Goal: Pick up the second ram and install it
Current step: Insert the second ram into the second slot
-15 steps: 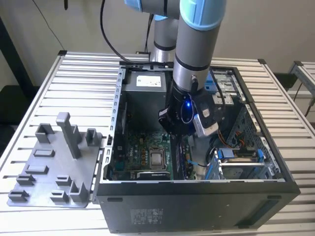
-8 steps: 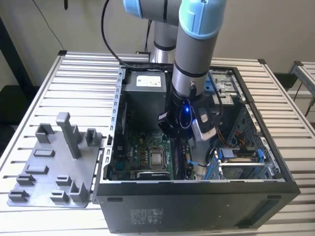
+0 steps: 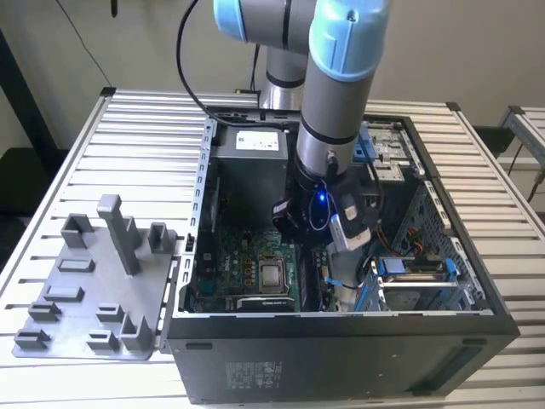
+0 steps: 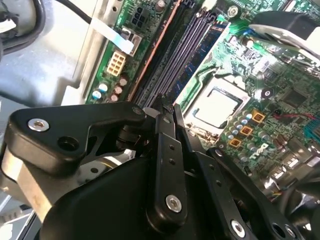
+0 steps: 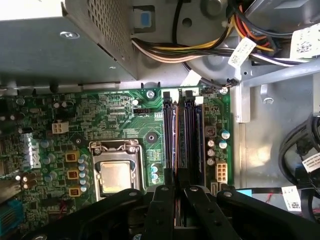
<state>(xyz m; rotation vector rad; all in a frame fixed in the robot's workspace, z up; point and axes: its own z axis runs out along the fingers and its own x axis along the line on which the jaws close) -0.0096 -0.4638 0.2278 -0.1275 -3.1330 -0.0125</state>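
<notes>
My gripper (image 3: 300, 228) is down inside the open computer case (image 3: 341, 349), over the memory slots (image 5: 192, 145) beside the silver processor (image 5: 116, 176). In both wrist views the black fingers stand close together. The second ram (image 5: 176, 150), seen edge-on as a thin brown-edged strip, runs out from between them along one slot. In the second wrist view the gripper (image 4: 167, 107) is closed on the middle of that strip (image 4: 154, 47). Whether the stick is fully seated I cannot tell. My gripper (image 5: 179, 189) hides the stick's near end.
A grey tray (image 3: 77, 290) with upright posts lies on the slatted table at the exterior view's left. Inside the case, the power supply box (image 5: 50, 40) and a bundle of coloured cables (image 5: 200, 45) crowd the far end of the slots. A drive cage (image 3: 417, 277) sits at the exterior view's right.
</notes>
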